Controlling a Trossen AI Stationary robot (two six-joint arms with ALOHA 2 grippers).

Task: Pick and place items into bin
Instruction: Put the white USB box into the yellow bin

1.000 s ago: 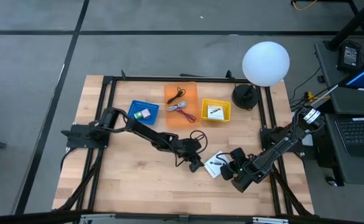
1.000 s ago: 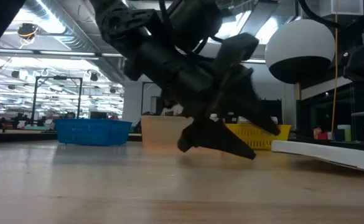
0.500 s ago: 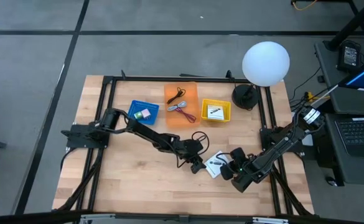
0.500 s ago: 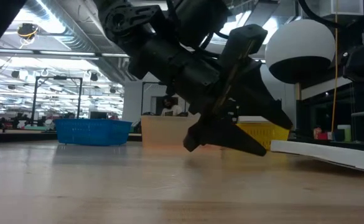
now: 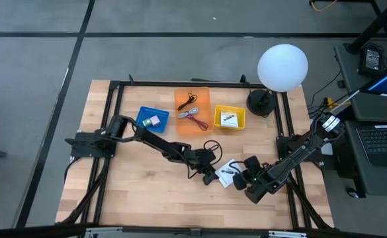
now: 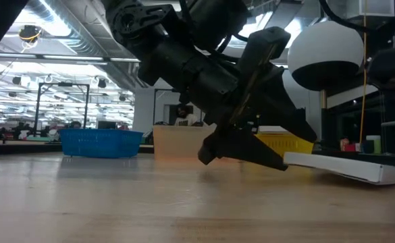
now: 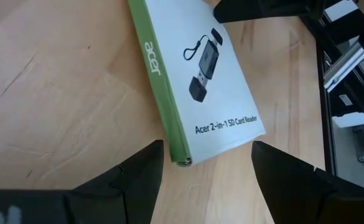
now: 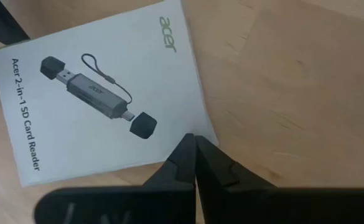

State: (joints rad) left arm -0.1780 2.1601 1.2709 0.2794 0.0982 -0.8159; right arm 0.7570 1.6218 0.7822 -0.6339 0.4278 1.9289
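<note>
Since a second ago the right end effector [image 5: 241,178], fingers pinched together, has nudged the white card reader box [image 5: 227,174] toward nine o'clock between the left end effector's [image 5: 210,177] wide-spread fingers, easing a table pickup.

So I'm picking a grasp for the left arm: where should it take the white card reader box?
Across its short width at the near end, from above. The white card reader box lies flat, and the open left pincer already straddles that end. The right pincer is shut at another edge.
</note>
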